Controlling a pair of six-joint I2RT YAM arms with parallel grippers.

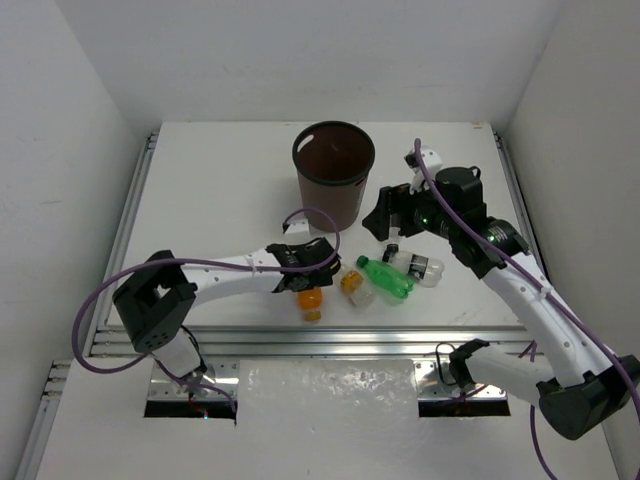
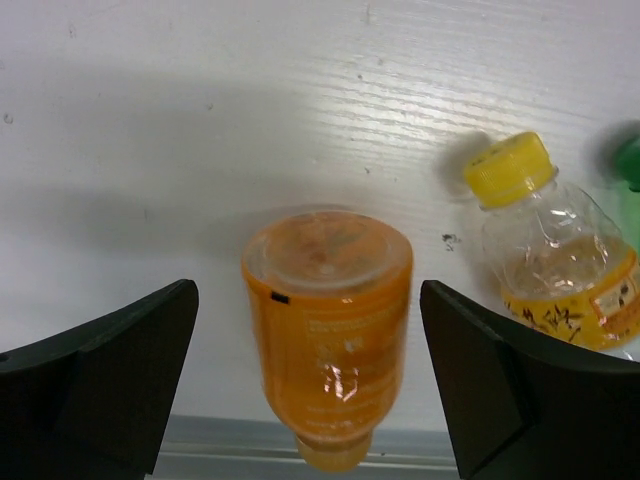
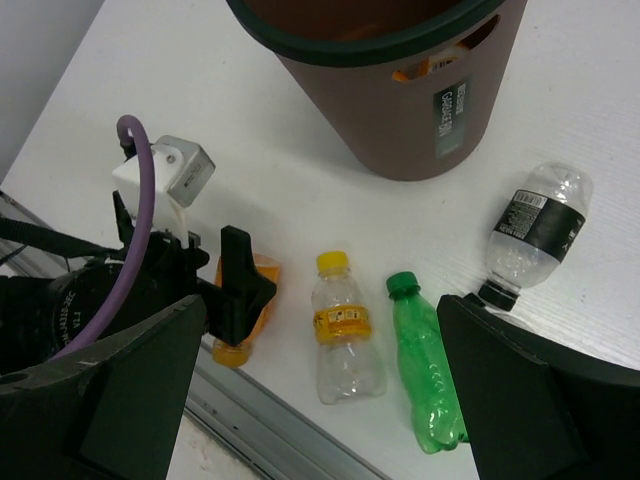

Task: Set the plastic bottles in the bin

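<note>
White table, plain white walls on three sides. Bin stands upright toward the far middle of the table, dark brown with a black rim.

I count five bottles lying on their sides in a loose row on the table in front of the bin, and one more, orange-labelled, shows inside it through the handle hole.

Left gripper: low over the near edge of the table, jaws spread wide. One finger sits each side of the orange bottle, with a clear gap on both sides, so it has hold of nothing. The bottle's base faces the wrist camera and its cap points at the metal rail along the near edge.

Yellow-capped clear bottle lies just beside the orange one, on its right. Green bottle is next along, just beside that. Two black-labelled clear bottles lie furthest right, their cap ends near the green bottle.

Right gripper: up off the table to the right of the bin, jaws wide apart, empty, looking down on the row.
</note>
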